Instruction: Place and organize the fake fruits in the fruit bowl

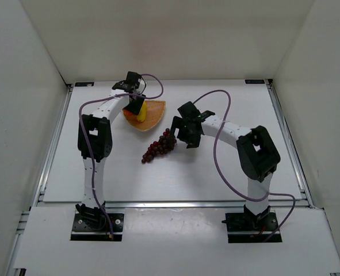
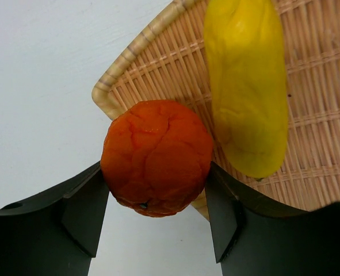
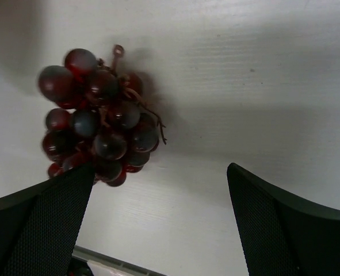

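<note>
- The left claw is partly closed on the orange, with one finger pressed to each side of it.
- The orange sits over the rim of the basket, partly above the weave and partly above the desk. Whether it rests on the basket I cannot tell.
- The yellow fruit lies lengthwise in the basket, just beside the orange.
- The right claw is wide open and holds nothing; bare desk shows between its fingers.
- The grapes lie on the desk outside the basket, near its front edge. They are up against one finger of the right claw, off to the side of the gap.
- From above, the basket is toward the far middle of the desk, with the grapes between it and the right claw.
</note>
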Available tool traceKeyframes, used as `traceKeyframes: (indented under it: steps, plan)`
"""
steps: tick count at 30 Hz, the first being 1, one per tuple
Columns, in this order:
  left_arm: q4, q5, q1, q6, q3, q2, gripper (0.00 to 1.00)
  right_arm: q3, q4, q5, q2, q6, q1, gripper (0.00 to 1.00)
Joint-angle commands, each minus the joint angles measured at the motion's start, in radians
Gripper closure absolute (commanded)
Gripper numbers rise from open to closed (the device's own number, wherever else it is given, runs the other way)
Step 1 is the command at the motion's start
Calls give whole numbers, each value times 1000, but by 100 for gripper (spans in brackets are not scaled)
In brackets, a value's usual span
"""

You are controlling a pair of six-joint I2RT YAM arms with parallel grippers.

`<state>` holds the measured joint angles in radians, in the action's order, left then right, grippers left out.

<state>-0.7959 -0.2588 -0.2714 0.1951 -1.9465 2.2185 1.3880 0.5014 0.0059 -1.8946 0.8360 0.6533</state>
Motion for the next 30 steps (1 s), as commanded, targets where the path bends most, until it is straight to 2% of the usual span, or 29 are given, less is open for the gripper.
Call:
traceKeyframes:
  steps: [1,6,7,8,10,11,12,19,25,29,30]
  plan:
    - [9,-60,-3,-22,-63,-40,72,63,26,-30,-38,-41,43,0]
    - [9,-59,-3,-22,-52,-3,63,123,-11,-60,-89,-72,78,0]
    - [9,-59,-3,-22,-42,-3,57,123,-11,-60,-101,-72,78,0]
    - [9,-45,-3,-22,-42,-3,43,123,-11,-60,-112,-72,89,0]
    - [9,-24,-3,-22,-16,-13,23,134,-11,-60,-124,-51,89,0]
    - [9,-23,-3,-22,-6,-13,15,134,-11,-60,-138,-51,89,0]
    - [9,-23,-3,-22,-6,-23,12,134,-11,-60,-156,-35,89,0]
    - [9,-14,-3,-31,40,-109,1,232,-11,-104,-245,44,89,0]
    - [0,-14,17,-65,109,-230,0,270,25,-115,-294,144,68,2]
    - [-9,-14,66,-75,184,-330,0,252,16,-124,-305,153,58,24]
    - [-20,-14,75,-75,210,-345,0,252,6,-124,-294,153,58,39]
